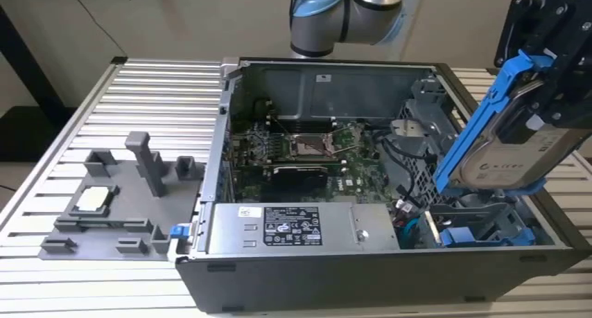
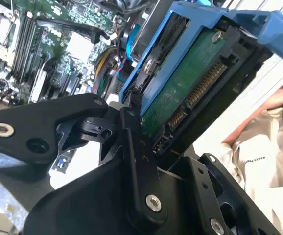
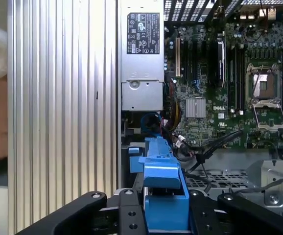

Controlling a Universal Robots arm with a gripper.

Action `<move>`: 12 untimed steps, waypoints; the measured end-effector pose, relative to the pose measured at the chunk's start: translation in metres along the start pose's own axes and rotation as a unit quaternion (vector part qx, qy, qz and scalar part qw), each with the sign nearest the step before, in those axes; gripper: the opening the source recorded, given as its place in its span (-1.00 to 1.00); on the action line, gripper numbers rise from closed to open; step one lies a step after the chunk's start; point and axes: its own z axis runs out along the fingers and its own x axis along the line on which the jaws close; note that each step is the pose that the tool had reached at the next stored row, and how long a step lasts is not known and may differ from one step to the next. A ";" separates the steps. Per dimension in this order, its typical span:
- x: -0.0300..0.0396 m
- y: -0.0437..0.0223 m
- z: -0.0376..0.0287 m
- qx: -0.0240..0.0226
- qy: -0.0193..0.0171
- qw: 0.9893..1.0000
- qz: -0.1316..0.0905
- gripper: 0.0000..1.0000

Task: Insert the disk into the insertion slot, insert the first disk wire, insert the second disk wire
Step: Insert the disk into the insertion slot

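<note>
The disk (image 1: 511, 150), a silver-grey drive in a blue carrier frame, hangs tilted above the exterior view's right end of the open computer case. My gripper (image 1: 547, 109) is shut on it from above. In the second wrist view the disk (image 2: 189, 87) shows its green circuit side between the black fingers (image 2: 131, 122). The first wrist view looks down the carrier's blue edge (image 3: 160, 180) with my gripper (image 3: 163, 211) around it. Just below the disk stands the insertion slot (image 1: 481, 226), a grey cage with blue rails. Loose black and blue wires (image 1: 403, 206) lie beside the cage.
A grey power supply box (image 1: 287, 228) with a sticker fills the case's near side, and the motherboard (image 1: 306, 152) lies behind it. A grey fixture plate (image 1: 111, 200) sits on the ribbed table (image 1: 157, 96) at the exterior view's left. A person's sleeve (image 2: 266, 147) is close by.
</note>
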 end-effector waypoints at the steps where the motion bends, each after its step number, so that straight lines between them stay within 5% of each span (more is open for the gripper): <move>1: 0.0000 -0.0015 0.0011 -0.001 0.000 1.000 -0.001 -0.35; 12: 0.0057 -0.0128 0.0119 -0.002 0.001 1.000 -0.021 -0.35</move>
